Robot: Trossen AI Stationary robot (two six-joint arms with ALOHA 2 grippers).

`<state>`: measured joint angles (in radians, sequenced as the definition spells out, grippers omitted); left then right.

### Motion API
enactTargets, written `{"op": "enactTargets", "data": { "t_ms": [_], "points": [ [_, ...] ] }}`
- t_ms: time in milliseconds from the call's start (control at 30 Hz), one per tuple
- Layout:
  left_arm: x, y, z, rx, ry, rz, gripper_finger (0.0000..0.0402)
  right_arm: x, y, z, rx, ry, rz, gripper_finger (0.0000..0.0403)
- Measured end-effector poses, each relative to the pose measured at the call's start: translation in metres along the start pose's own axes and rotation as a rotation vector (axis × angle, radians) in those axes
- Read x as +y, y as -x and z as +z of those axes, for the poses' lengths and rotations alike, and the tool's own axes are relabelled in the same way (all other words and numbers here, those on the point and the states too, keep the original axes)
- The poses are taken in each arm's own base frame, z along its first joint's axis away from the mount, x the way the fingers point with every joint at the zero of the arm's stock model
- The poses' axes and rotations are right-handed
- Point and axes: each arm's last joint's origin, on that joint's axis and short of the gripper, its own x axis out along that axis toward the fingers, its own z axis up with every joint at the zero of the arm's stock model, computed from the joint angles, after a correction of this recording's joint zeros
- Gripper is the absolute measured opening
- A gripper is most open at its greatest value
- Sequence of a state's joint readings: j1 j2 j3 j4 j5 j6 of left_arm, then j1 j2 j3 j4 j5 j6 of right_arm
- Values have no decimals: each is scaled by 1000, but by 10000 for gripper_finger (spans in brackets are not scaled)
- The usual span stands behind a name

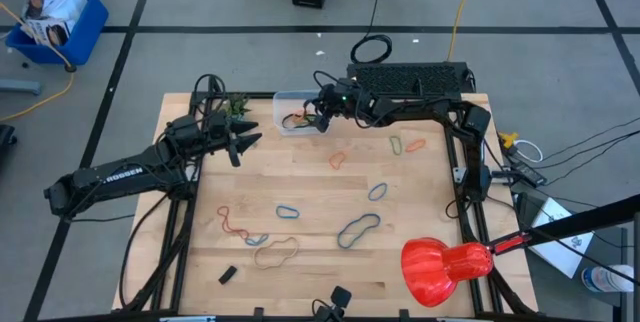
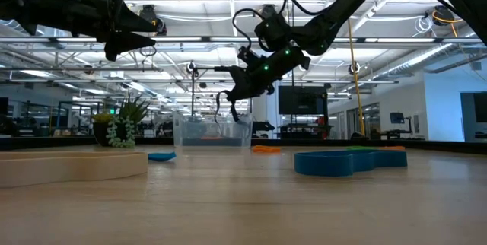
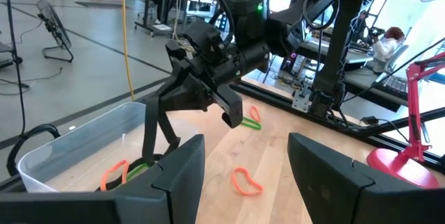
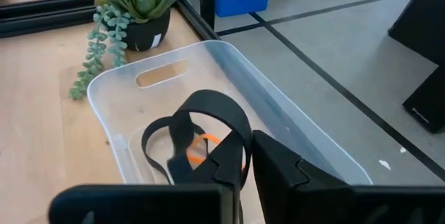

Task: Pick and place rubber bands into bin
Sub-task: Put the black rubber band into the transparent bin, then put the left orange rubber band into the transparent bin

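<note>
The clear bin (image 1: 290, 112) stands at the table's far edge with an orange rubber band (image 4: 201, 149) and a green one (image 3: 139, 172) lying in it. My right gripper (image 1: 322, 122) hovers over the bin's right end, shut on a black rubber band (image 4: 201, 130). Several more rubber bands lie flat on the table, among them orange (image 1: 338, 160), green (image 1: 396, 145), blue (image 1: 288, 210) and tan (image 1: 276, 253). My left gripper (image 1: 248, 147) waits open and raised, left of the bin, holding nothing. My right gripper pinches the black rubber band at one spot on its loop (image 4: 233, 160) between its two fingers, which stand almost together. The fingers slant down from the table's right side. The band hangs slack below them as an open loop (image 3: 154, 130), its lower end inside the bin's walls.
A small potted plant (image 1: 235, 107) stands just left of the bin. A red lamp (image 1: 445, 267) sits at the near right, a small black block (image 1: 228, 275) at the near left. Past the far edge lies a black box (image 1: 410, 77).
</note>
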<state>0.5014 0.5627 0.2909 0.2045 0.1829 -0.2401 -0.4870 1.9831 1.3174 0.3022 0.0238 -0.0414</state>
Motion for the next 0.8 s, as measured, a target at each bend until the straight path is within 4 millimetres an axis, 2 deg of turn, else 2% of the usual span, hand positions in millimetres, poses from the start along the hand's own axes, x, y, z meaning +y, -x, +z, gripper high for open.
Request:
{"op": "enactTargets", "data": {
  "t_ms": [333,600,800],
  "points": [
    [0,0,0,0,0,0,214,0,0,-1,8,-2,0,86],
    [0,0,0,0,0,0,214,0,0,-1,14,-8,1,108],
    [0,0,0,0,0,0,214,5,17,12,30,-23,74,110]
  ]
}}
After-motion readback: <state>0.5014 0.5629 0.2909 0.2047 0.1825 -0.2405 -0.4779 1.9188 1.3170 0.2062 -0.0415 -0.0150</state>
